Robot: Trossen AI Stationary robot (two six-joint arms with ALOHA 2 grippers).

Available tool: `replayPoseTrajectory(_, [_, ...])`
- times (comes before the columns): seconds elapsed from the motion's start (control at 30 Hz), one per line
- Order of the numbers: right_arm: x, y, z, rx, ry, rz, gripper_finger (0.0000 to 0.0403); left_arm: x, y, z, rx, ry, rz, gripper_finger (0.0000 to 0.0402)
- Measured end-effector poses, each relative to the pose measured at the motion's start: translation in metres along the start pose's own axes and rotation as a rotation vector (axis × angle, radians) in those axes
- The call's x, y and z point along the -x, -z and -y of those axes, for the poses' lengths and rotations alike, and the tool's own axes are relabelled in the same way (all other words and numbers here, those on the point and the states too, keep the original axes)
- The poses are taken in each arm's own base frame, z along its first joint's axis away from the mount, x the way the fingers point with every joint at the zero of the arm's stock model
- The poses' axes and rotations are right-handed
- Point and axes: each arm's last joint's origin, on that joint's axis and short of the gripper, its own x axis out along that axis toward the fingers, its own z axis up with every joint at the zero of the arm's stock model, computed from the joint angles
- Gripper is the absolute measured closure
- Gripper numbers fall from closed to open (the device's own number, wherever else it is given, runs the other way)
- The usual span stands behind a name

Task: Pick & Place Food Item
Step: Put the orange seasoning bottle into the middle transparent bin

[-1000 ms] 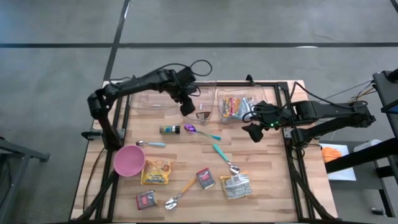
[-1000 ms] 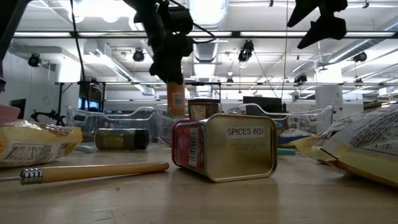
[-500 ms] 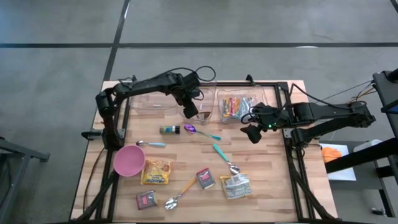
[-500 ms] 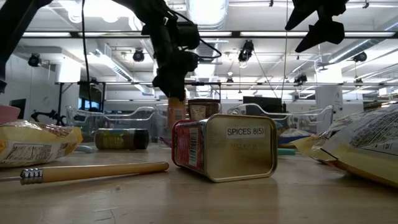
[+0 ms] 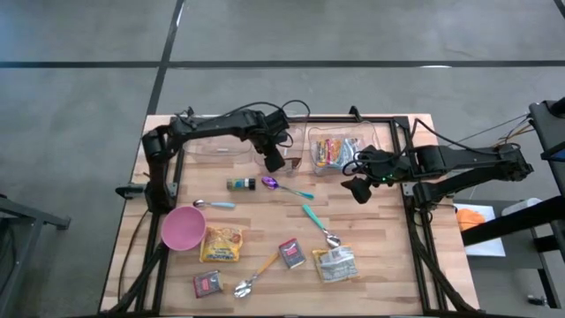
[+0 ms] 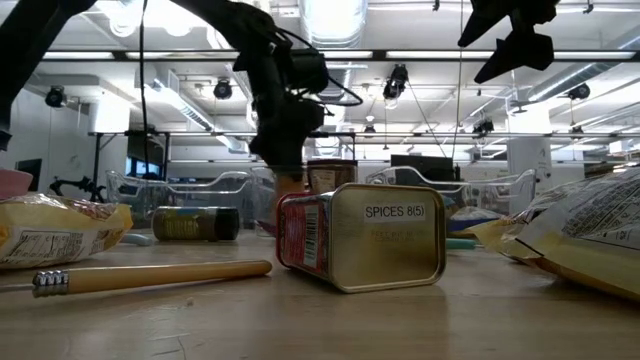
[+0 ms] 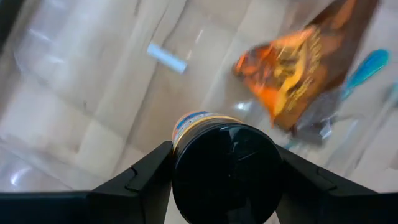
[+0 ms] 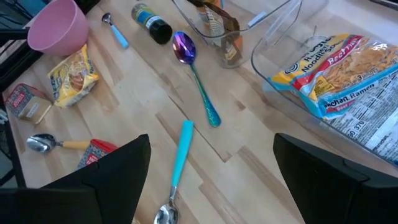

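Observation:
A small jar with a black lid (image 7: 225,171) and an orange label hangs in my left gripper (image 5: 274,161), over the middle clear container (image 5: 221,146). An orange-brown packet (image 7: 298,68) lies in that container beside it. The low view shows the jar (image 6: 290,186) below the gripper, its bottom hidden behind a red spice tin (image 6: 360,235). My right gripper (image 5: 357,188) hovers open and empty above the table, near the right clear container (image 5: 381,141) that holds a noodle pack (image 8: 339,71). My left gripper pinches the jar between its two fingers (image 7: 134,180) at the top end, on opposite sides (image 7: 177,158) beside the black lid. The fingers come from above, pointing steeply down. The jar stays upright below them; whether its bottom touches the container floor is hidden.
On the wood lie a dark-capped bottle (image 5: 240,185), a purple spoon (image 5: 282,186), teal spoons (image 5: 311,216), a pink bowl (image 5: 183,228), a yellow snack bag (image 5: 221,244), two spice tins (image 5: 291,253), a wooden-handled spoon (image 5: 256,276) and a packet (image 5: 335,264).
My left gripper has sunk with the jar and moved a little toward the table's right and near edges. The jar, still upright, now hangs lower, at the container's height.

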Motion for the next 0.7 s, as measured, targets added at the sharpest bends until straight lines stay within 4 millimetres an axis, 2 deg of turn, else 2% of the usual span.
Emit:
replayPoseTrajectory(0.27, [0.0001,0.0002,-0.0004,0.004,-0.004,-0.002,0.0070,-0.0108,0.0101,0.0005,0.024,0.005,0.005,0.0183])
replayPoseTrajectory(0.7, [0.0001,0.0004,-0.0007,0.004,-0.013,-0.010,0.0070,-0.0087,0.0087,0.0010,0.030,0.008,0.027,0.0183])
